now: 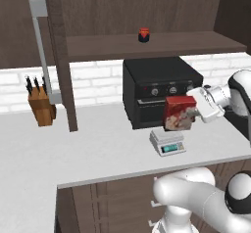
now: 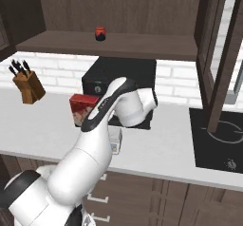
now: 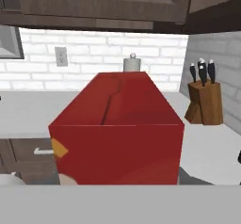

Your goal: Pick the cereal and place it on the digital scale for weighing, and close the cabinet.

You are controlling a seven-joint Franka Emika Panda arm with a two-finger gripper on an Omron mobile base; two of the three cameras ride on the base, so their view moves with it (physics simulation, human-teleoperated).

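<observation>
With the black oven (image 1: 159, 90) directly behind and the knife block (image 1: 41, 107) well apart, the pincer (image 1: 195, 110) held the cereal (image 1: 179, 113) upright above the digital scale (image 1: 168, 142).

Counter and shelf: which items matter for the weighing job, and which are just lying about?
For the job: cereal, held by the tool above the digital scale; open cabinet.
Lying about: black oven, knife block, small red jar on the shelf.
</observation>
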